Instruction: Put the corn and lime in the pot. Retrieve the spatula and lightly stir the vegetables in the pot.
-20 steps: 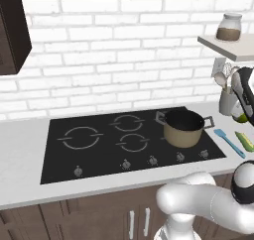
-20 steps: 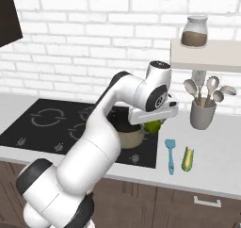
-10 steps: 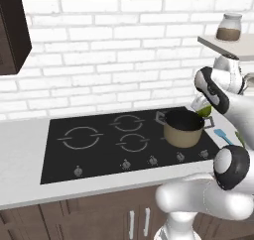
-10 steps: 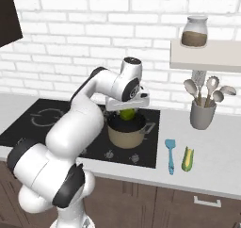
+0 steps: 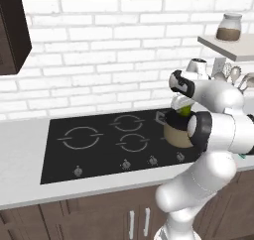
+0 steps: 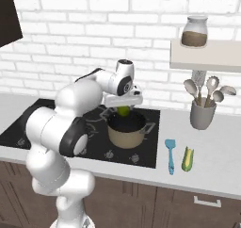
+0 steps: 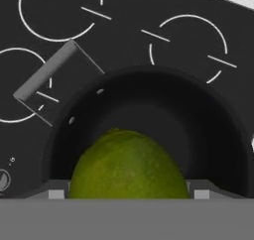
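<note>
- Gripper (image 6: pixel 123 110): directly above the pot (image 6: pixel 126 130), jaws pinching the lime (image 7: pixel 128 165).
- Lime: over the pot's black interior.
- Spatula (image 6: pixel 170 153): on the counter, right of the pot.
- Corn (image 6: pixel 188 158): just beside the spatula, farther from the pot.

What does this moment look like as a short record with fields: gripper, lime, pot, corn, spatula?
gripper: above the pot, closed on the lime
lime: small round bright green fruit held between the fingers, over the pot's black inside, not yet dropped
pot: round tan-beige cooking pot with dark rim, on the black cooktop
corn: short yellow cob with green husk lying on the counter right of the cooktop
spatula: slim light-blue spatula flat on the counter beside the corn, between it and the cooktop
</note>
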